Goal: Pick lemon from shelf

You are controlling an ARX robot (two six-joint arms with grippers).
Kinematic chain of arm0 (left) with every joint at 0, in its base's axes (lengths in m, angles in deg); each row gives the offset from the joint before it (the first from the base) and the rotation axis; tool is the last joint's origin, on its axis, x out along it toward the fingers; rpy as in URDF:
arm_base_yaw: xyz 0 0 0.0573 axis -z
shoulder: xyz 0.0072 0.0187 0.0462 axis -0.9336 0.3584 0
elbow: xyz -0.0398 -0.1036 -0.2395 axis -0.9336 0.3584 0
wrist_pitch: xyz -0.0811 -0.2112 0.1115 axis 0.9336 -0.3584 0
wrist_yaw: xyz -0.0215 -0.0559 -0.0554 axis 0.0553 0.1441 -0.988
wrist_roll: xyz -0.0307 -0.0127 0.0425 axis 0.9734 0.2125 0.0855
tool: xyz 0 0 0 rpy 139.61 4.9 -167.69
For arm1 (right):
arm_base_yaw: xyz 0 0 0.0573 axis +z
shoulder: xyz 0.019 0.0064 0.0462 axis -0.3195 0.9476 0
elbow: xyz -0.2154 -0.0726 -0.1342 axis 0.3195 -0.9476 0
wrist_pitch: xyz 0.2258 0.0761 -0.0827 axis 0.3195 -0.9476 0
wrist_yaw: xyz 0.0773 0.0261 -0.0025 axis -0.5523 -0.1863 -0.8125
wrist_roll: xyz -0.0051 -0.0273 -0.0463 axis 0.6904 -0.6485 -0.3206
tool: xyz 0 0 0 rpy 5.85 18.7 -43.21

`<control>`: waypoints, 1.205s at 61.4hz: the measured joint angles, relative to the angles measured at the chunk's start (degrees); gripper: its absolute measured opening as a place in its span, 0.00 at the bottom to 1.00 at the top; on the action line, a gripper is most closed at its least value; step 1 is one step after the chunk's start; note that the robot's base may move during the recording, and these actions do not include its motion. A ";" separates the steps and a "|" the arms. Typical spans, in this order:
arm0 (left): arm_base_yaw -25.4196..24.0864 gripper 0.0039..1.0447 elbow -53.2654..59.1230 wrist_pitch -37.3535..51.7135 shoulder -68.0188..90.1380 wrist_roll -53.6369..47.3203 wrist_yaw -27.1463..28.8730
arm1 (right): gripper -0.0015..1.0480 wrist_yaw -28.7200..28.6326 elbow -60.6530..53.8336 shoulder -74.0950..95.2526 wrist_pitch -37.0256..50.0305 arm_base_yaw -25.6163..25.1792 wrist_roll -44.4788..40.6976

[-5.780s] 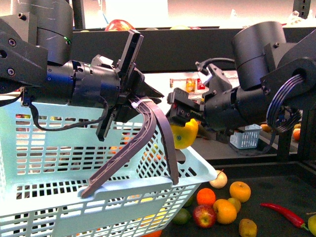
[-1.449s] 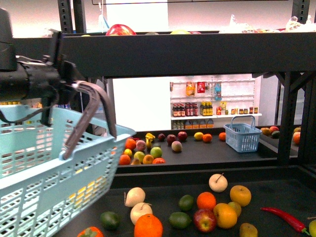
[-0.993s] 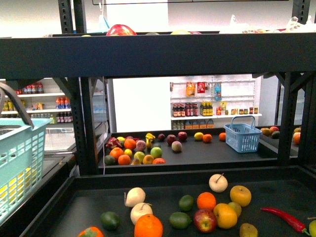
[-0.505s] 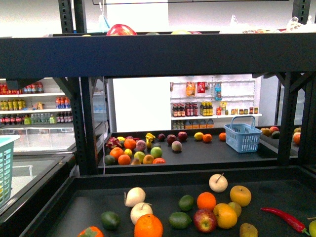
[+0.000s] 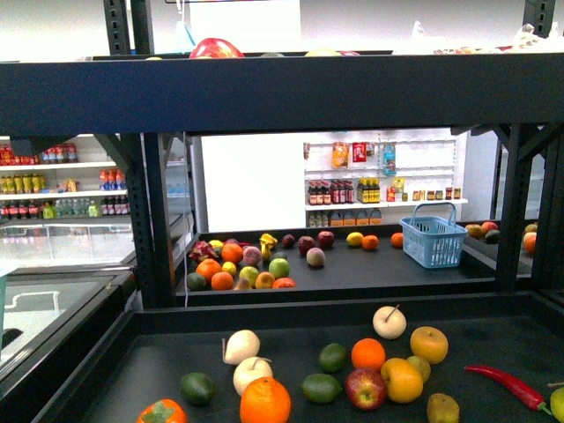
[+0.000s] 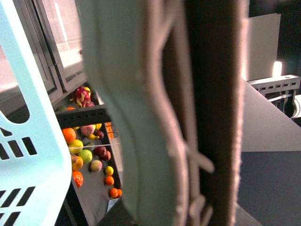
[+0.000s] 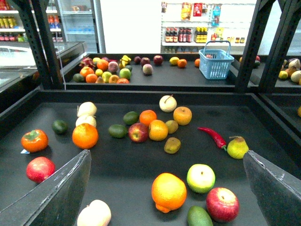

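The pale blue basket has swung out of the front view, baring the shelf. The likeliest lemon (yellow-orange, nubbed) lies on the near tier below the right gripper's wide-spread fingers. It should be firm, light and waxy, best pinched across its middle. The left gripper's hold is on the basket's handle.

Front and right wrist views over shelf (left wrist close-up)

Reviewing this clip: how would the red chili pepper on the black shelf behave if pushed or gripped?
The red chili pepper is long, thin and curved, lying flat on the shelf, so it would probably pivot or slide rather than roll. Its skin looks glossy, so fingers might slip. It likely weighs little.
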 joint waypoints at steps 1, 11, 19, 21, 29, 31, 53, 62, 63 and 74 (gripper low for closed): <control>-0.17 0.32 0.35 0.04 -0.04 -0.35 -0.04 | 0.93 0.00 0.00 0.00 0.00 0.00 0.00; -0.92 0.57 1.99 -1.73 -0.74 -2.38 -0.57 | 0.93 0.00 0.00 0.00 0.00 0.00 0.00; -1.01 0.78 2.05 -7.61 -2.27 -5.33 -0.63 | 0.93 0.00 0.00 0.00 0.00 0.00 0.00; -1.03 0.83 2.05 -8.81 -2.71 -5.88 -0.79 | 0.93 0.00 0.00 0.00 0.00 0.00 0.00; -1.14 0.92 2.08 -12.98 -5.14 -8.55 -1.36 | 0.93 0.00 0.00 0.00 0.00 0.00 -0.02; -1.22 0.92 2.19 -13.73 -5.75 -8.85 -1.36 | 0.93 0.00 0.00 0.00 0.00 0.00 0.00; -2.49 0.92 5.64 -29.77 -15.54 -15.28 -0.74 | 0.93 0.00 0.00 0.00 0.00 0.00 0.00; -2.62 0.92 7.63 -42.51 -22.34 -23.93 2.62 | 0.93 -0.02 0.00 0.00 0.00 0.00 0.00; -2.62 0.92 8.09 -44.35 -23.61 -25.16 3.28 | 0.93 0.00 0.00 0.00 0.00 0.00 0.00; -1.36 0.92 15.54 -59.76 -38.99 -44.13 13.35 | 0.93 0.00 0.00 0.00 0.00 0.00 0.00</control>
